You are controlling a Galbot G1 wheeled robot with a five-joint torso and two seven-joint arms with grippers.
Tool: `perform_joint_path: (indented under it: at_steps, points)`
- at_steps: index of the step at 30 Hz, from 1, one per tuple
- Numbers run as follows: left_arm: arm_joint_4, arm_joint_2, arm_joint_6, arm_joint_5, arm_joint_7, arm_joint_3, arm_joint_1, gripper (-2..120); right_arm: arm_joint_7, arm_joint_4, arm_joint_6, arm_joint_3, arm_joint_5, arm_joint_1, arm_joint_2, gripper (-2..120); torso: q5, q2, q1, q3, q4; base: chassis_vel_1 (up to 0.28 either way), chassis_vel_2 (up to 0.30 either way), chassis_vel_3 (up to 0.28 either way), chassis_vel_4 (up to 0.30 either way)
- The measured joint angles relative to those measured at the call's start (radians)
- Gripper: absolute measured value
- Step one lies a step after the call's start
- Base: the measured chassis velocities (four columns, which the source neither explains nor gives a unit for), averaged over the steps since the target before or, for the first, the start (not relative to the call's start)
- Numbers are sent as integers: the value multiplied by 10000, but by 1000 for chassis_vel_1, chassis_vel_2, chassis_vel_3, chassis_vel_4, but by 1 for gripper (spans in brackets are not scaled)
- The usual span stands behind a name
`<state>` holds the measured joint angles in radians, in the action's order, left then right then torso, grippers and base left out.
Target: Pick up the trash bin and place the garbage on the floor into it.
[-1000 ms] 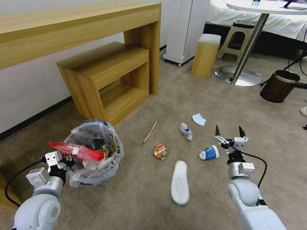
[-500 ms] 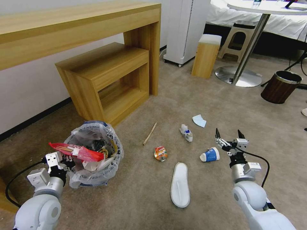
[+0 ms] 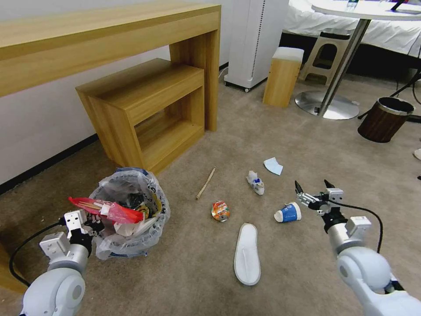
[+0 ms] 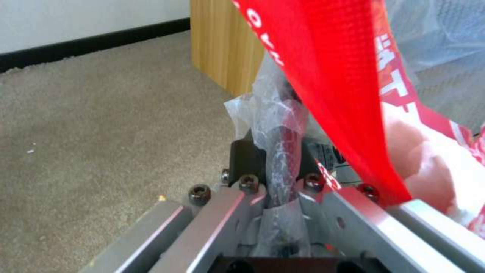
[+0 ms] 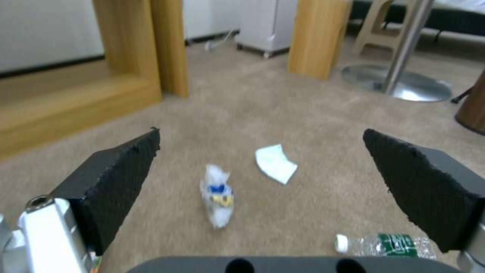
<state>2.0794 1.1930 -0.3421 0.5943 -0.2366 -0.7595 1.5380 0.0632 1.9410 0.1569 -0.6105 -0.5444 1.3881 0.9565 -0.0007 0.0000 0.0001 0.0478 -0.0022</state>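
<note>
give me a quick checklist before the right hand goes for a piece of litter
1. Right hand open: ok, its fingers are spread wide in the right wrist view.
2. Right hand empty: ok, nothing sits between the fingers.
3. Left hand holds the trash bin: ok, it is shut on the bin's bagged rim.
4. Target within reach: ok, probably; the blue paper cup lies beside the right hand.
5. Room in the bin: cannot tell; a red wrapper already sticks out over the rim.
6. Bin upright: ok.
</note>
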Motion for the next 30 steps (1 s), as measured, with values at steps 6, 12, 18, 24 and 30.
perform_joint_path:
  at_steps: [6, 12, 18, 24, 30]
  points:
    - [-51, 11, 22, -16, 17, 17, -22, 0, -495, 412, 1567, -509, -388, 3, -249, 100, -2, 0, 0, 0, 0, 0, 0, 0, 0]
    - [-110, 31, 34, -29, 26, 52, -64, 0, -767, 738, 3203, -650, -603, -37, -370, 100, 0, 0, 0, 0, 0, 0, 0, 0, 0]
    - [-239, 83, 95, -111, 75, 77, -90, 0, -856, 1274, 5074, -335, -916, 38, -383, 100, 0, 0, -1, 0, 1, 0, 0, 0, 0]
    - [-308, 134, 115, -167, 98, 116, -113, 0, -1068, 1504, 5789, 18, -546, 300, -394, 100, -1, 0, -1, 0, 0, 0, 0, 0, 0]
    - [-375, 157, 138, -212, 125, 128, -115, 0, -1140, 1703, 5888, 355, -437, 577, -457, 100, -2, 0, -1, 0, 0, 0, 0, 0, 0]
